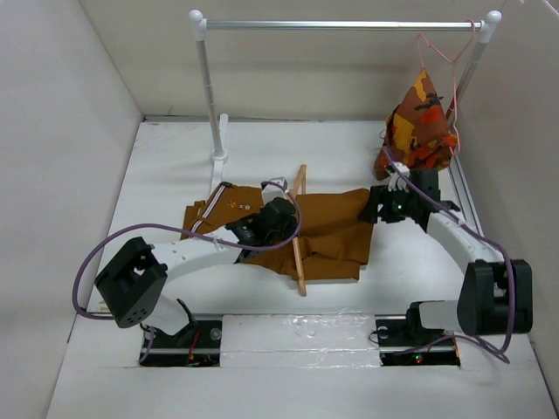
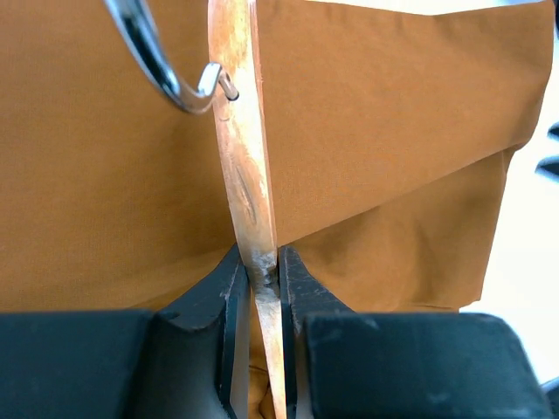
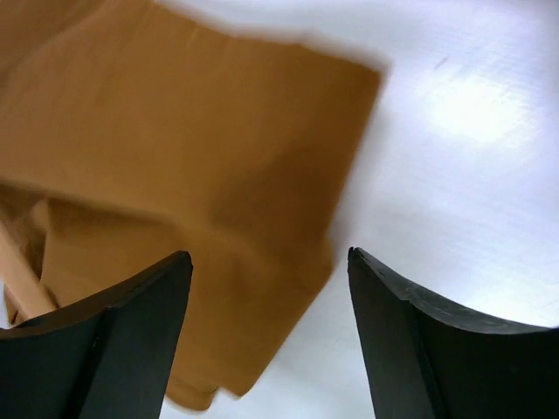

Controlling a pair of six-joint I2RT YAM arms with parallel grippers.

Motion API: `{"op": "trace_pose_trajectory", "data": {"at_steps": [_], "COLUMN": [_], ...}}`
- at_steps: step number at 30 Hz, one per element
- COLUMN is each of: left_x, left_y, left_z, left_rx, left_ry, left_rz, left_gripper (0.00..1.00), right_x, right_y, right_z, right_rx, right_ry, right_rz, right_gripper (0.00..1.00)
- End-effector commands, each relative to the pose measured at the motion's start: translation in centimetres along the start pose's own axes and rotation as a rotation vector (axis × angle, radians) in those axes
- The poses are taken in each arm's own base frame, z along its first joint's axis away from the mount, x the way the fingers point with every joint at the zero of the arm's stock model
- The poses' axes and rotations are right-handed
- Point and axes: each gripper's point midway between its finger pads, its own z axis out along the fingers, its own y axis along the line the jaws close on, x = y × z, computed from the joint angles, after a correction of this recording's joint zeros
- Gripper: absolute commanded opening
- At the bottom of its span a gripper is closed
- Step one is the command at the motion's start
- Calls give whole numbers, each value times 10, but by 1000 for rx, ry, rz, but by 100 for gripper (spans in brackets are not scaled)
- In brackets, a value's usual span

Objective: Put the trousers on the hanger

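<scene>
White table (image 1: 166,175), white walls (image 1: 61,131), rail (image 1: 341,25) along the top. Trousers (image 1: 336,229) lay flat at centre, hanger (image 1: 299,262) edge-on across them. Left gripper (image 2: 260,269) clamped the hanger's wood. Right gripper (image 3: 266,257) hung jaws wide over the trousers' edge.

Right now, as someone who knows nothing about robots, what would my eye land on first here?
Probably the rust-brown trousers spread across the middle of the white table, with the wooden hanger across them. The left gripper pinches that hanger, while the right gripper hangs open over the trousers' right edge. At back right, a bright orange patterned garment dangles from the rail.
</scene>
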Motion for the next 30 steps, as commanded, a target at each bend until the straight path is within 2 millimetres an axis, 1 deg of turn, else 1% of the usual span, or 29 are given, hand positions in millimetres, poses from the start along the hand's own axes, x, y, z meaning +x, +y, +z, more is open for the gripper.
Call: {"op": "trace_pose_trajectory", "data": {"at_steps": [1,3,4,5,6,8,11,13,14,15,16,17,18,19,20,21,22,23,24,25,27,28,30], "left_x": [4,5,7,7,8,8,6,4,5,5,5,4,2,-1,-1,-4,-11,-13,-17,-16,-19,-19,-17], "left_y": [43,41,38,36,36,31,31,34,33,34,36,39,40,53,53,58,62,63,63,68,70,70,70], "left_z": [-4,-3,-3,-2,-2,-2,-3,-3,-3,-3,-3,-3,-4,-5,-5,-8,-12,-14,-15,-17,-18,-18,-17], "left_rx": [-170,-163,-154,-147,-143,-135,-135,-145,-150,-153,-158,-170,-175,-206,-206,-213,-226,-232,-237,-260,-281,-283,-283], "left_ry": [6,8,10,6,11,8,2,-6,-14,-14,-16,-25,-31,-27,-27,-34,-54,-62,-71,-63,-68,-66,-60], "left_rz": [189,182,185,178,179,181,188,201,210,219,224,230,233,227,227,225,222,222,226,231,230,230,234], "left_gripper": [0,0,0,0,0,0,0,0,0,0,0,0,0,0,0,0,0,0,0,0,0,0,0], "right_x": [64,85,104,105,112,125,134,140,134,137,133,130,121,119,119,104,94,97,85,83,76,76,73], "right_y": [23,35,39,51,55,54,56,66,72,76,77,77,71,51,51,45,27,17,9,-8,-21,-27,-42], "right_z": [-8,-9,-10,-7,-6,-5,-1,2,6,7,9,11,12,8,7,3,-5,-9,-14,-22,-28,-28,-33], "right_rx": [-5,-42,-64,-122,-137,-123,-130,-174,-220,-237,-251,-256,-235,-168,-167,-143,-78,-48,-27,15,33,34,57], "right_ry": [123,132,141,124,132,159,173,186,163,171,161,152,143,163,163,132,106,112,80,64,49,63,54], "right_rz": [38,68,126,129,141,173,208,235,234,238,235,222,213,192,191,168,156,167,160,174,181,161,181], "right_gripper": [78,82,83,83,87,87,88,84,75,65,52,19,4,0,0,0,0,0,0,0,0,0,0]}}
